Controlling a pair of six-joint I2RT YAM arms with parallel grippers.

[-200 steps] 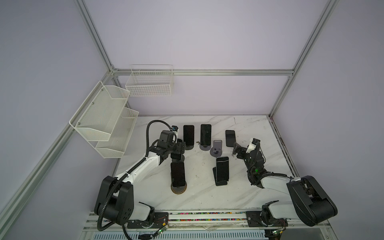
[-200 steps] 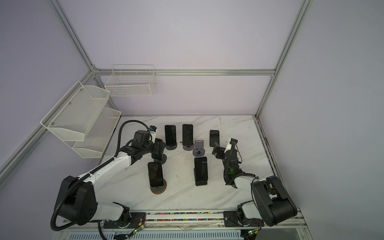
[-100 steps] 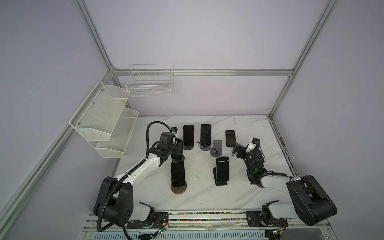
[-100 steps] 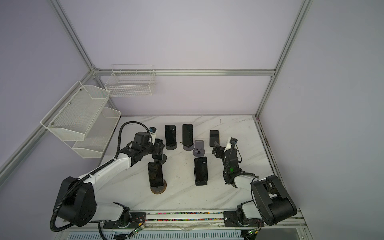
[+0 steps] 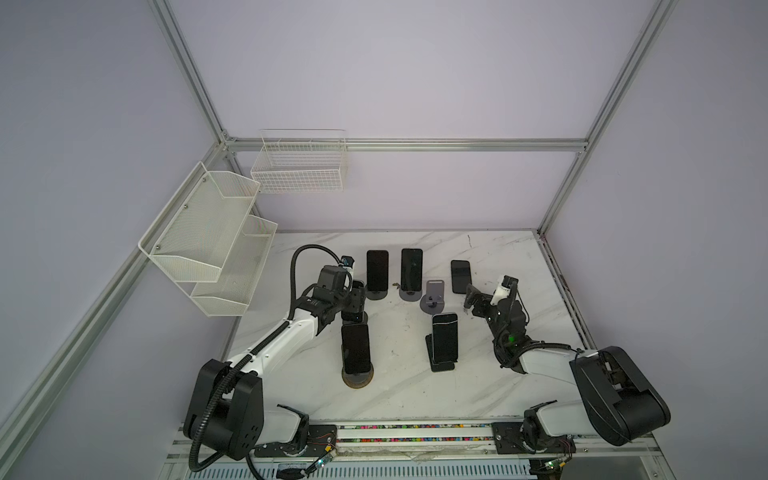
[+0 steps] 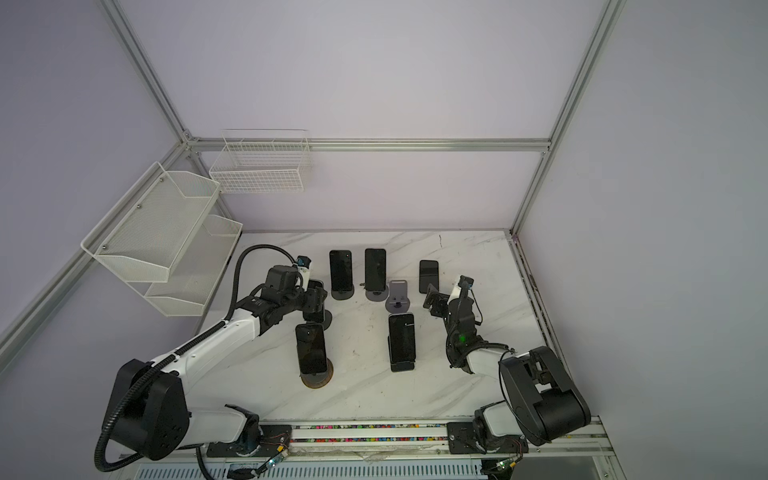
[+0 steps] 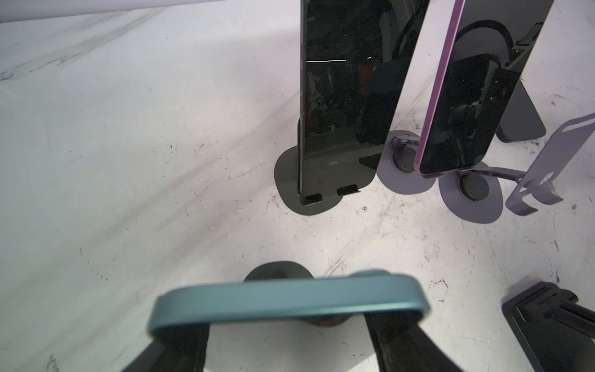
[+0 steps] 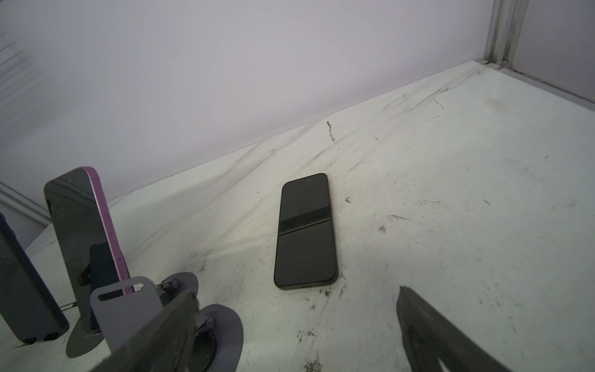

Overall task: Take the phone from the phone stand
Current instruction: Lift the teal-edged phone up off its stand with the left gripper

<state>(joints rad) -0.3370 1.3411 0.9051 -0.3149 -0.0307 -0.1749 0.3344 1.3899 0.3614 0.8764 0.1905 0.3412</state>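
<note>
Left gripper is clamped on the sides of the teal phone. The phone stands upright over its dark round stand, left of centre on the table (seating hidden from view). Right gripper hangs with jaws wide apart and empty, near a black phone lying flat.

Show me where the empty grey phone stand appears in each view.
In a top view: empty stand, just behind the front right phone.
In a top view: the same spot.
Left wrist: beside the purple-edged phone, stand at.
Right wrist: close in front of the purple-edged phone, stand at.
Shared landmark: that purple-edged phone, in all four views.
</note>
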